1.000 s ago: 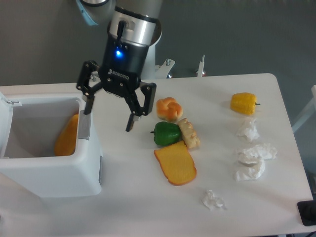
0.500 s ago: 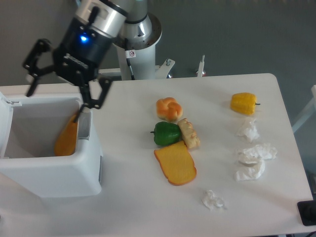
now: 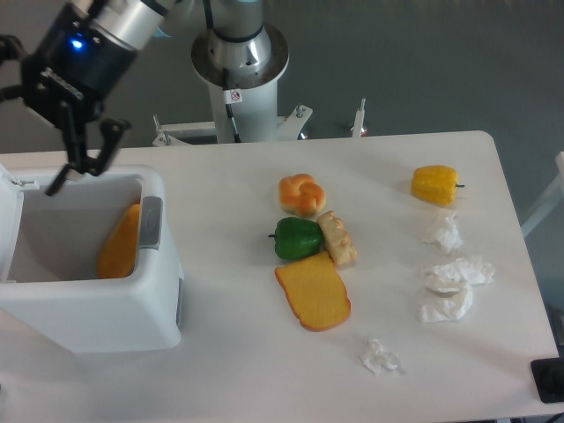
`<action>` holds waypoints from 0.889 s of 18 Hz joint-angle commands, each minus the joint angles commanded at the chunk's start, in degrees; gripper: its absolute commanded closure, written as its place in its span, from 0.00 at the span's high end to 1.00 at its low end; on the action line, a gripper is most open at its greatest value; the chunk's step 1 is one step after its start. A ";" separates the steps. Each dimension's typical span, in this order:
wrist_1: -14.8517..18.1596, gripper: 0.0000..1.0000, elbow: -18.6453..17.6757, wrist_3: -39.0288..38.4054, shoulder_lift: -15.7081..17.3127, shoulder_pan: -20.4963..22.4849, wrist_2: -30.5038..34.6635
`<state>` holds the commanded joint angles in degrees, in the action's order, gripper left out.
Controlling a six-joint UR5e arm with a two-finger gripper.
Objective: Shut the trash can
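Observation:
The trash can (image 3: 88, 313) is a big white bin standing open at the table's left edge. Its lid (image 3: 7, 225) stands raised on the far left side, and a grey latch tab (image 3: 152, 222) sits on the right rim. An orange food piece (image 3: 119, 243) leans inside. My gripper (image 3: 22, 163) hangs open above the bin's back left corner, holding nothing. One fingertip (image 3: 58, 185) shows just over the back rim; the other finger is cut off by the left edge of the view.
On the table right of the bin lie a bread roll (image 3: 302, 194), a green pepper (image 3: 295, 238), a piece of ginger root and an orange slice (image 3: 313, 293). A yellow pepper (image 3: 435, 184) and crumpled tissues (image 3: 454, 286) lie at the right. The arm's base (image 3: 240, 70) stands behind.
My gripper has swung left and up, from beside the food over the bin's right rim to above its back left corner. It stayed open. The bin and food have not moved.

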<state>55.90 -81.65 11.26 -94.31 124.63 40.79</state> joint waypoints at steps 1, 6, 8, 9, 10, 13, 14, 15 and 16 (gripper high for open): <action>0.00 1.00 -0.09 -0.88 0.00 -0.09 -1.06; -0.26 1.00 0.00 -0.98 0.00 -0.53 -8.17; -0.26 1.00 0.00 -0.98 0.35 -0.71 -10.89; -0.26 1.00 -0.26 -0.98 0.35 -0.80 -12.65; -0.26 1.00 -0.79 -1.07 0.35 -1.06 -14.58; -0.26 1.00 -0.88 -0.81 0.09 -2.29 -19.68; -0.26 1.00 -0.53 -0.80 0.09 -2.29 -20.83; -0.26 1.00 -0.44 -0.80 0.09 -2.29 -21.71; -0.26 1.00 -0.44 -0.63 0.17 -2.29 -22.24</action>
<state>55.63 -82.09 10.63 -94.13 122.34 18.55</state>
